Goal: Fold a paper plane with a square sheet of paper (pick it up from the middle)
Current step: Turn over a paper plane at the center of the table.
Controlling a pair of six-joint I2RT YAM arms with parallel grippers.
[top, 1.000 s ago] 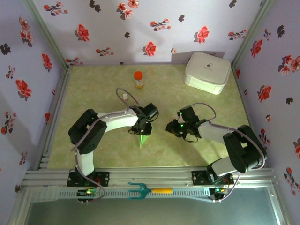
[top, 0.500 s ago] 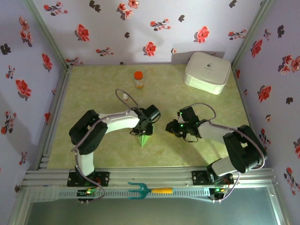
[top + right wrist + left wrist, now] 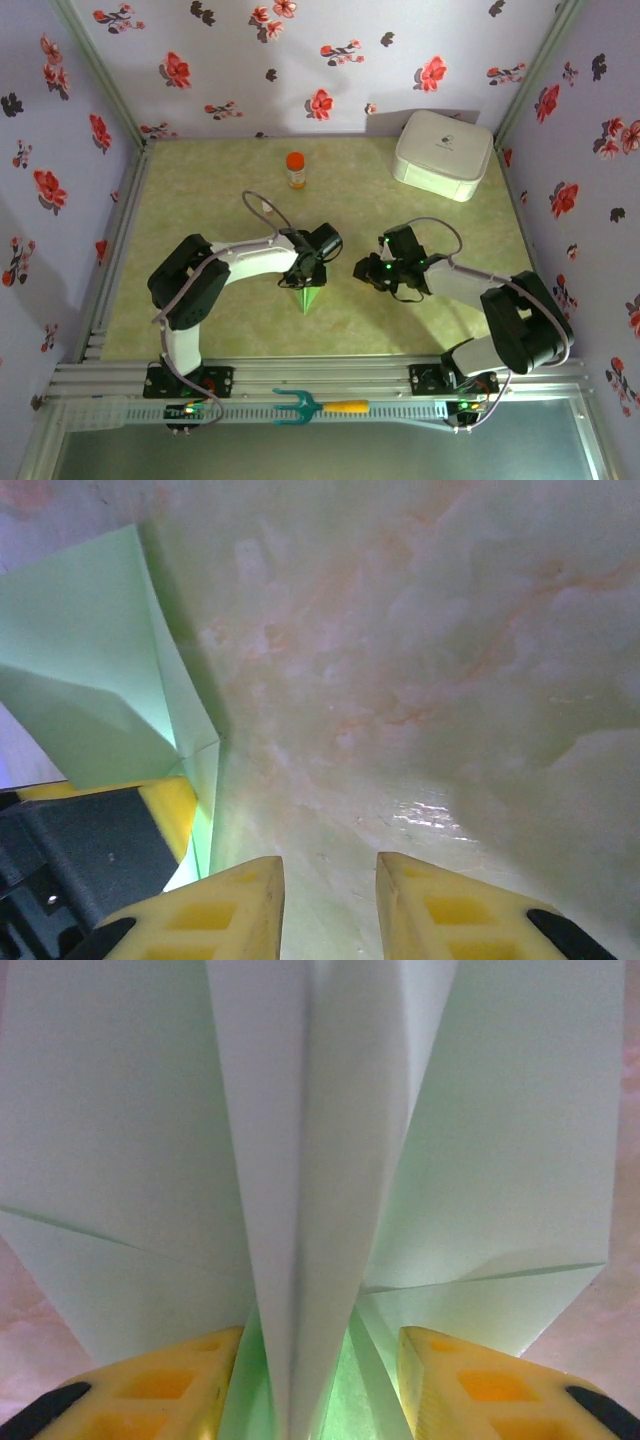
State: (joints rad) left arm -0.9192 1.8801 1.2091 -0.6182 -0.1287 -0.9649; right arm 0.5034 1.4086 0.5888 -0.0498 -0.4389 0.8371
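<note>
Table [image 3: 200, 190] spans top view; box [image 3: 443, 153] upper right. Left gripper [image 3: 320, 1332] mid-frame in top view, jaws parted astride plane [image 3: 311, 298] ridge, gap showing on one side: released, not pinching. Right gripper [image 3: 330, 862] just right of it, jaws slightly apart over bare table, holding nothing. Plane lower centre, nose toward bottom edge. Judged featherlight, limp, slick, crush-prone; take by centre ridge, gently.
</note>
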